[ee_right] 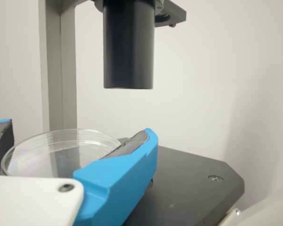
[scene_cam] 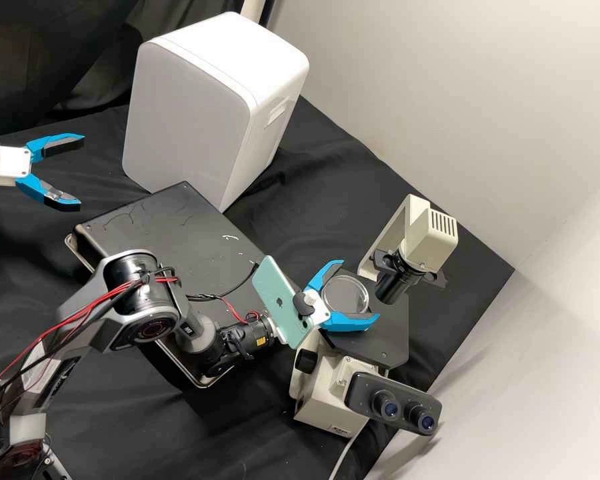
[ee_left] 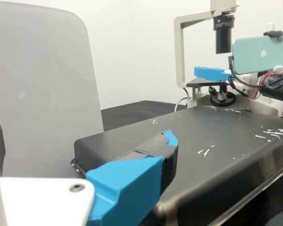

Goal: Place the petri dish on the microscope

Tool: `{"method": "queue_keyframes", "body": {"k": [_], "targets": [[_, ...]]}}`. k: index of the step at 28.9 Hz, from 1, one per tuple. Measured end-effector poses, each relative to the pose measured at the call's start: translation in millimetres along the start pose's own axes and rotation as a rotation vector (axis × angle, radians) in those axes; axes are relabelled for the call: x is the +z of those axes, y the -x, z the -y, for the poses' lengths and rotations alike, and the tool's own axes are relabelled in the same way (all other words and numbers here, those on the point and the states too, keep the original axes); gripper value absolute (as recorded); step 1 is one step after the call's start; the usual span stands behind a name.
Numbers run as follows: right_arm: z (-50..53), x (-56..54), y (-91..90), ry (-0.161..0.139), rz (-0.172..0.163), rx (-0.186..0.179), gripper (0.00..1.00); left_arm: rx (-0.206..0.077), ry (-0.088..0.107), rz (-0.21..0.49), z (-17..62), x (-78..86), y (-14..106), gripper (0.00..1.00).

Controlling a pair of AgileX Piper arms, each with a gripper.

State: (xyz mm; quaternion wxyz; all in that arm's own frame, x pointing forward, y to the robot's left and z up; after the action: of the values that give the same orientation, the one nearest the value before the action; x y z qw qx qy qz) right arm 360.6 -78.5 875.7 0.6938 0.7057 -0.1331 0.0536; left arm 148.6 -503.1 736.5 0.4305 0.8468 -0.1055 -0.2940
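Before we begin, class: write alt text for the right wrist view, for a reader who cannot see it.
A clear petri dish is held in the right gripper, over the black microscope stage and to the lower left of a dark cylindrical barrel.

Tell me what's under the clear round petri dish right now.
The flat black microscope stage lies beneath the clear round petri dish, held in the right tool. Its blue fingers hide the dish's base, so contact with the stage cannot be seen.
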Motion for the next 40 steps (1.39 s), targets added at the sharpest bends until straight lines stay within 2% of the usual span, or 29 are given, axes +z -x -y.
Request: {"method": "queue_keyframes", "body": {"k": [4,7,12,13,18,20,22,32,40], "targets": [[0.6,1.4,-1.7,0.0,0.0,0.006,0.0,-0.001,0.0,0.0,0.2,0.0,-0.1,1.0],[0.6,1.5,-2.1,0.014,-0.003,0.009,0.0,-0.001,0.0,0.0,0.2,0.0,-0.1,1.0],[1.5,0.2,-2.7,0.01,-0.002,0.01,0.0,-0.001,0.0,0.0,0.2,0.0,-0.1,1.0],[1.1,0.0,-3.1,0.01,-0.002,0.013,1.0,-0.001,0.0,0.0,0.2,0.0,-0.1,1.0],[2.0,-0.5,-3.9,0.012,0.01,0.016,1.0,-0.001,0.0,0.0,0.2,0.0,-0.1,1.0],[2.7,-0.7,-3.9,0.028,0.015,0.016,1.0,-0.001,0.0,0.0,0.2,0.0,-0.1,1.0],[3.1,-0.8,-3.9,0.032,0.02,0.017,1.0,-0.001,0.0,0.0,0.2,0.0,-0.1,1.0],[2.8,-0.9,-3.9,0.032,0.023,0.016,1.0,-0.002,0.0,0.002,0.3,0.3,-0.1,1.0],[0.7,-3.1,-3.7,0.032,0.038,0.002,1.0,-0.002,0.0,0.002,0.3,0.3,-0.1,1.0]]}}
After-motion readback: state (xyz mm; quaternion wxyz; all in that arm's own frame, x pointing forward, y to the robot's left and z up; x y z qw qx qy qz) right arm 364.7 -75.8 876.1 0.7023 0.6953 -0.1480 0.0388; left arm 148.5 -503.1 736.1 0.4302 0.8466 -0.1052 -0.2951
